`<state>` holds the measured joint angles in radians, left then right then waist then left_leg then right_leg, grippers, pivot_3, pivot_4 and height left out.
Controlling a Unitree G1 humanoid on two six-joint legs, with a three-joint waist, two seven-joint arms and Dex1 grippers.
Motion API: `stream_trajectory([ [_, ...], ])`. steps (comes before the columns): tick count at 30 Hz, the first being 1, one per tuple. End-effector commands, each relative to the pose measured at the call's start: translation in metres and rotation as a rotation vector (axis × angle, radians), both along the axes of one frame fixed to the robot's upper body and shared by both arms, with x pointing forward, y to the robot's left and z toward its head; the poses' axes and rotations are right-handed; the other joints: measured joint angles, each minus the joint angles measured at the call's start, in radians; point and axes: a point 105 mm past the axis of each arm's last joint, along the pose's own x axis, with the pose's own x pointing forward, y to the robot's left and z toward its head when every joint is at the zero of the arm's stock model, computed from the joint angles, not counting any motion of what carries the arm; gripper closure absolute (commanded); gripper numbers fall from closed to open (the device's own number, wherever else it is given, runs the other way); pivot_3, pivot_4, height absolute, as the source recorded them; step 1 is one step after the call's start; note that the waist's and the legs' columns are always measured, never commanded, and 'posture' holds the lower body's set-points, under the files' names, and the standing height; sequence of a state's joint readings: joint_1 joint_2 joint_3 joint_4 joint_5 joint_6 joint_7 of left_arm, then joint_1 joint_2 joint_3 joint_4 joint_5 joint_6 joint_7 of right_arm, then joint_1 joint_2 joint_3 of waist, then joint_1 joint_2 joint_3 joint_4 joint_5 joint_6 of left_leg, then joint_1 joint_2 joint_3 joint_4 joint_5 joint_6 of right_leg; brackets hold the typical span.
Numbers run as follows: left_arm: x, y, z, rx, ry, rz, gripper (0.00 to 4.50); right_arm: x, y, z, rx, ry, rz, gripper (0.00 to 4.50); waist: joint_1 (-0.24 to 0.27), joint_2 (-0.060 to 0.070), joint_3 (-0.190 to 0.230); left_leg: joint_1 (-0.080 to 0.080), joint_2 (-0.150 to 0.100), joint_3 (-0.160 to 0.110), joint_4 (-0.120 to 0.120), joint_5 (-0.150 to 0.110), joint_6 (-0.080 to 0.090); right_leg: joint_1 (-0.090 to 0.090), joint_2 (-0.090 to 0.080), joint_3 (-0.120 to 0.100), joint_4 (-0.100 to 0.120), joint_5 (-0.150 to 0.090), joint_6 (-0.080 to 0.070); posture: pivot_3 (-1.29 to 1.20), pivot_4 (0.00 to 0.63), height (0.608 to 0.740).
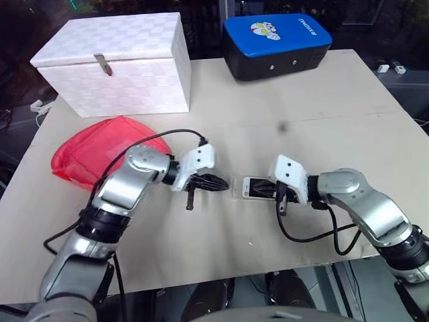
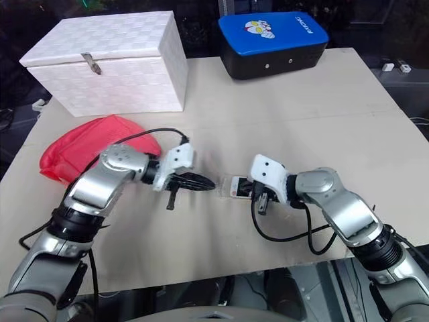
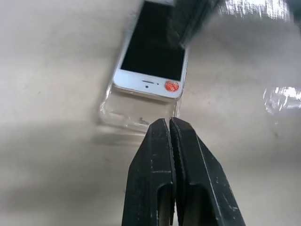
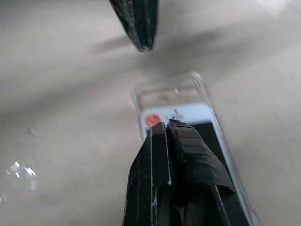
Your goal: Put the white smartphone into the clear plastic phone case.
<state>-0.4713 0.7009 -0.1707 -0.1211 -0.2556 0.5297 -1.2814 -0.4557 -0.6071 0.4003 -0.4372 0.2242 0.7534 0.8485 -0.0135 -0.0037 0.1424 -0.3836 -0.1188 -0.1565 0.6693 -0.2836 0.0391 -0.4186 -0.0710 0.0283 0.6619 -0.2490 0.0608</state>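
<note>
Both arms reach in over the middle from either side, forearms angled toward each other, wrists bent so the grippers point inward and somewhat down. Left gripper (image 1: pixel 213 182): both black fingers pressed together, nothing between them, tips aimed toward the right arm; seen from its own wrist, the fingers (image 3: pixel 162 155) meet along their full length. Right gripper (image 1: pixel 268 190): fingers likewise closed flat against each other (image 4: pixel 170 141), aimed toward the left arm, tips a short way apart from the left gripper's.
</note>
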Motion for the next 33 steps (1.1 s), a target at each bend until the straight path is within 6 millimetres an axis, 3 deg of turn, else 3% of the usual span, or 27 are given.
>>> stream_trajectory([
  [1,-0.007,0.003,0.014,-0.155,-0.096,0.044,4.45,0.008,0.001,-0.003,-0.018,-0.020,0.001,4.50,-0.001,0.000,0.000,0.000,0.000,0.000,0.000,0.000,0.000,0.000,0.000,0.000,0.000,0.000,0.000,0.00,0.150,0.740],
  [10,-0.041,0.027,-0.004,-0.250,-0.071,0.118,4.45,0.012,-0.006,-0.034,-0.152,0.041,0.072,4.50,0.003,0.000,0.000,0.002,0.000,0.000,0.000,0.000,0.000,0.002,-0.001,0.001,0.000,0.000,0.000,0.00,0.150,0.740],
  [25,-0.048,0.026,-0.007,-0.235,-0.066,0.168,4.45,0.017,-0.015,-0.089,-0.365,0.089,0.152,4.50,0.003,0.000,-0.011,0.007,0.000,0.000,-0.001,0.000,0.000,0.006,0.000,0.001,0.000,0.000,0.000,0.00,0.150,0.740],
  [28,-0.044,0.025,-0.011,-0.218,-0.065,0.171,4.45,0.016,-0.006,-0.079,-0.251,0.090,0.149,4.50,0.003,0.000,-0.015,0.009,0.000,0.000,-0.001,0.000,0.000,0.007,0.000,0.001,0.000,0.000,0.000,0.00,0.150,0.740],
  [31,-0.037,0.023,-0.013,-0.212,-0.059,0.192,4.45,0.021,0.002,-0.050,-0.103,0.042,0.116,4.50,0.009,0.000,-0.015,0.010,0.000,0.000,-0.002,0.000,0.000,0.009,0.000,0.001,0.000,0.000,0.000,0.00,0.150,0.740],
  [33,-0.031,0.021,-0.017,-0.197,-0.052,0.189,4.45,0.024,0.000,-0.020,-0.009,-0.021,0.077,4.50,0.010,0.001,-0.014,0.009,0.000,0.000,-0.002,0.000,0.000,0.008,0.000,0.002,0.000,0.000,0.000,0.00,0.150,0.740],
])
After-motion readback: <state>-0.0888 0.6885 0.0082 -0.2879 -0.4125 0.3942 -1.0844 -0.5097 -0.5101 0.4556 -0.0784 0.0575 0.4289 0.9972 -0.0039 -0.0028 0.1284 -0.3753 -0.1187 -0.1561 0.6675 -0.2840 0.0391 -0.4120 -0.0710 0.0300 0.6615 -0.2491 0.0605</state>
